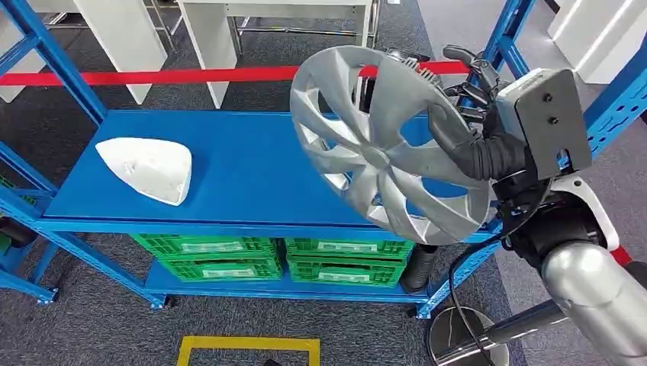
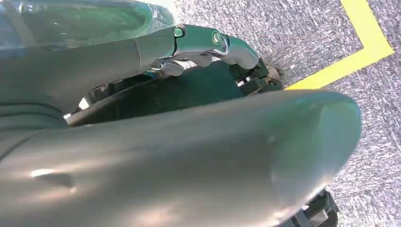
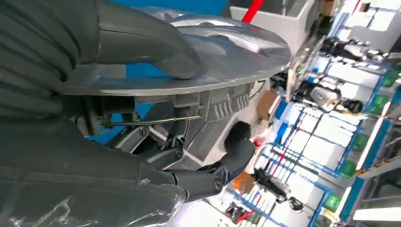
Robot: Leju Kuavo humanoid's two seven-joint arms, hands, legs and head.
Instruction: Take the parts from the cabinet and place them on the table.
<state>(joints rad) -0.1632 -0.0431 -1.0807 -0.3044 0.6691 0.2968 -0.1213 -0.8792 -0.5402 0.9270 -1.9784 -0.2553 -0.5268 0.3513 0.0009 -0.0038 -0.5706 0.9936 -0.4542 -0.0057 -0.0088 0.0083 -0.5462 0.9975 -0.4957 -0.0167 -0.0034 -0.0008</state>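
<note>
The right robot hand [image 1: 465,114] grips the hubcap [image 1: 385,145] by its rim only, so a swing could make it slip and drop onto the shelf [image 1: 244,175].

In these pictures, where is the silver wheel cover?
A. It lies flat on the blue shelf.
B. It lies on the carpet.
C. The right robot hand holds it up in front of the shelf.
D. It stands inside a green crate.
C: the right robot hand grips the silver wheel cover at its rim, lifted and tilted clear of the blue shelf.

White part [image 1: 149,169] lies left on shelf [image 1: 252,171]; hubcap [image 1: 385,149] right, crates [image 1: 275,258] below.
</note>
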